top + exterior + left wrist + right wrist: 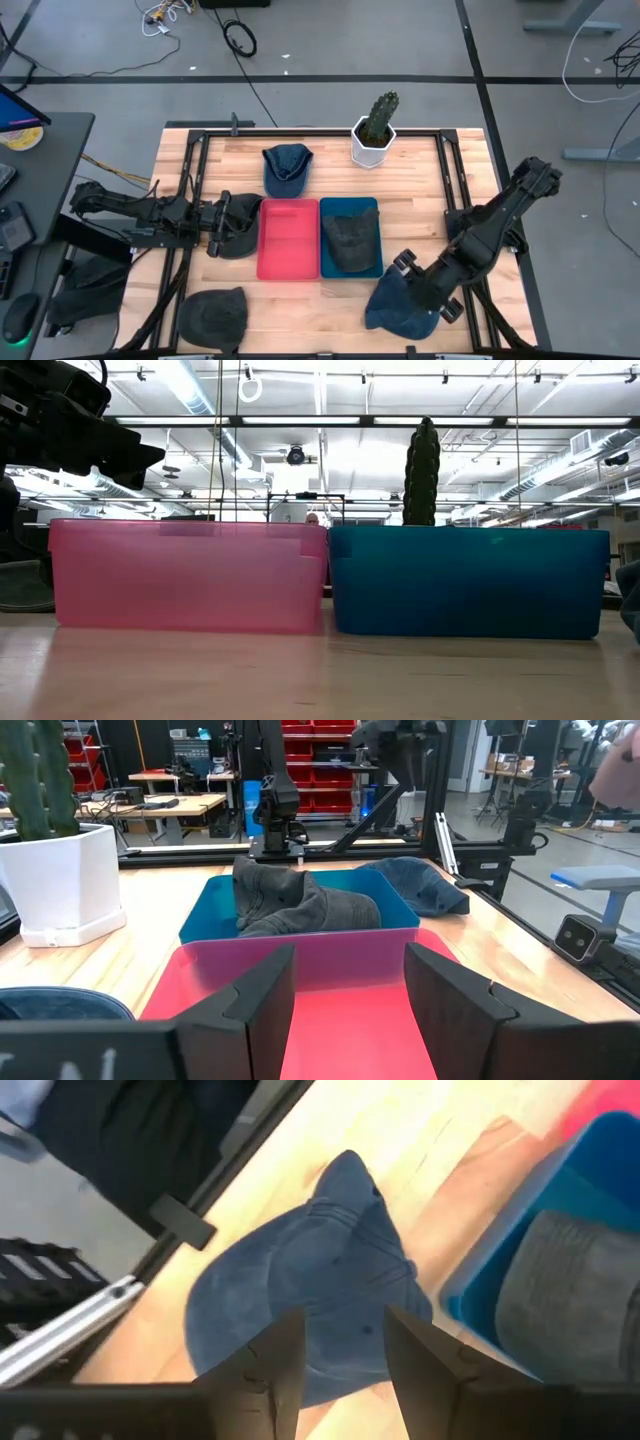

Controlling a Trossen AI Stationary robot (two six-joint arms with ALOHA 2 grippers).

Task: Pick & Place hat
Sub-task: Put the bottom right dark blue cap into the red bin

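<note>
A blue denim hat (395, 308) (300, 1280) lies flat on the table near its near right corner. My right gripper (412, 290) (340, 1345) hovers just over it, open, fingers pointing down, both above the hat and apart from it. A dark grey hat (351, 240) (300, 905) lies in the blue bin (372, 206) (300, 932). The red bin (288, 262) (345, 1020) beside it holds nothing. My left gripper (240, 222) (345, 980) is open and held level at the red bin's left wall, above a dark hat (240, 243).
Another denim hat (287, 168) lies by the far edge, and a black hat (212, 315) sits at the near left corner. A potted cactus (375, 130) (421, 470) stands behind the bins. A black frame (450, 170) runs along the table edges.
</note>
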